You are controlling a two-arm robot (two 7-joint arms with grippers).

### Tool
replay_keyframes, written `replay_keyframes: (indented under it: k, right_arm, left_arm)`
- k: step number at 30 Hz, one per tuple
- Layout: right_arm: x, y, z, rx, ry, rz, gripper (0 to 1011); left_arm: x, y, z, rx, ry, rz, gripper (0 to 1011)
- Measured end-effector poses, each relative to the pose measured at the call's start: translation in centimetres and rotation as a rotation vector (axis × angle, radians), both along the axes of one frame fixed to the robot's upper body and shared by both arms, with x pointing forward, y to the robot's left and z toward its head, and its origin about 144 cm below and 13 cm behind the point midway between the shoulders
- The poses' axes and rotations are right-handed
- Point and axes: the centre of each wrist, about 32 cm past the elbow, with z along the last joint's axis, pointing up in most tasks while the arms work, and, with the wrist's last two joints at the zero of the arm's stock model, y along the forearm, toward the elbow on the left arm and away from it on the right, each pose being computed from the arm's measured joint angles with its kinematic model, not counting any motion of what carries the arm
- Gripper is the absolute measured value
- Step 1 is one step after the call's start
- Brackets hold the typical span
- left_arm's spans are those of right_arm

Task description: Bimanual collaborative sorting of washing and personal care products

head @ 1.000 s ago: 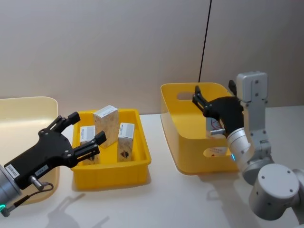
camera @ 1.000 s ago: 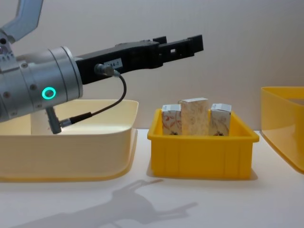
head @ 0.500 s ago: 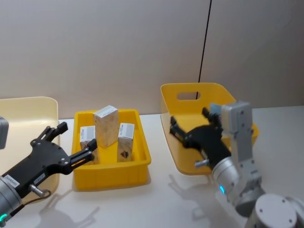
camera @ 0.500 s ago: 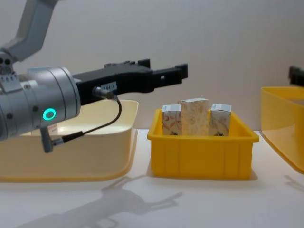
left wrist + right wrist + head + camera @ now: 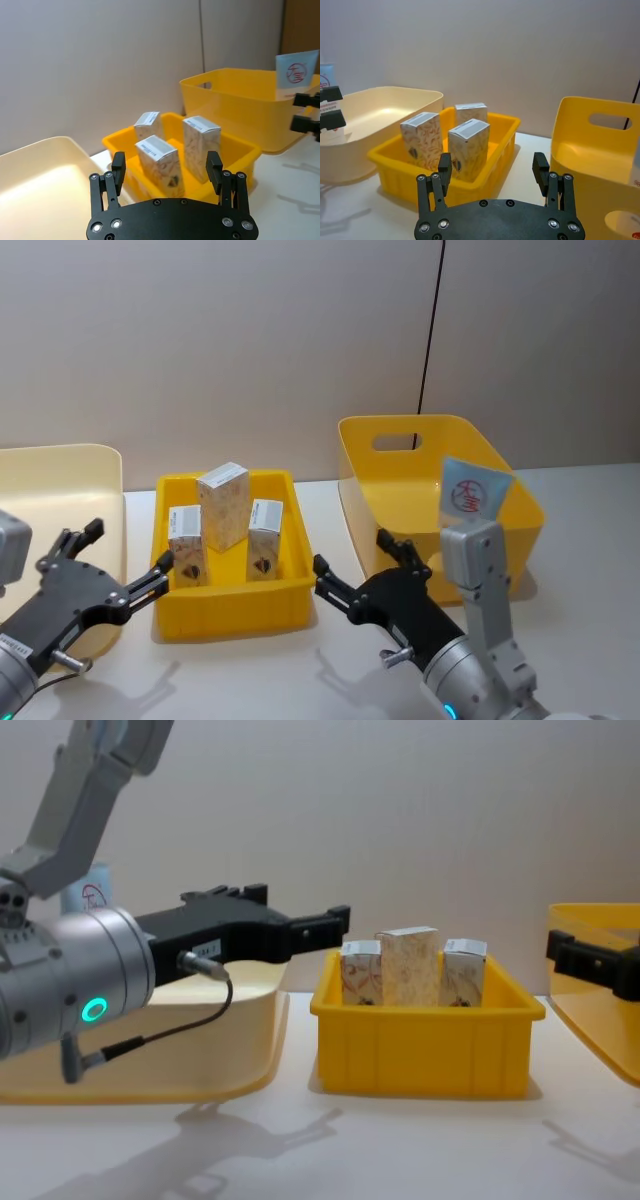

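Note:
Three small white cartons (image 5: 222,504) with reddish print stand upright in a shallow yellow tray (image 5: 232,612). A light-blue tube (image 5: 472,490) with a red logo leans inside the deep yellow bin (image 5: 400,430). Another light-blue tube (image 5: 88,890) stands in the cream bin (image 5: 150,1060). My left gripper (image 5: 130,548) hovers open and empty just left of the tray's front corner. My right gripper (image 5: 352,552) is open and empty between the tray and the deep bin. In the wrist views each gripper (image 5: 166,165) (image 5: 492,167) faces the cartons (image 5: 467,149) from a distance.
The cream bin (image 5: 60,475) sits at the far left, and the deep yellow bin (image 5: 600,990) at the far right. Bare white table lies in front of the tray and between the tray and the deep bin. A plain wall stands behind.
My right gripper has pulled out of the deep yellow bin and back toward me, leaving the tube inside. My left gripper has drawn back and lower, away from the tray.

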Motion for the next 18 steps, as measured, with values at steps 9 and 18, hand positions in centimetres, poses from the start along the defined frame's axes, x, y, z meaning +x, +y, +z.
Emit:
replay_keyframes:
  k: [9,18]
  right_arm:
    - [-0.2,0.1,-0.1,0.003,0.004,0.008,1001]
    - [-0.2,0.1,-0.1,0.003,0.004,0.007,1001]
  left_arm:
    - [-1.0,-0.2,-0.9,0.051,-0.017,0.116,1001]
    - [-1.9,-0.3,-1.6,0.093,-0.038,0.214,1002]
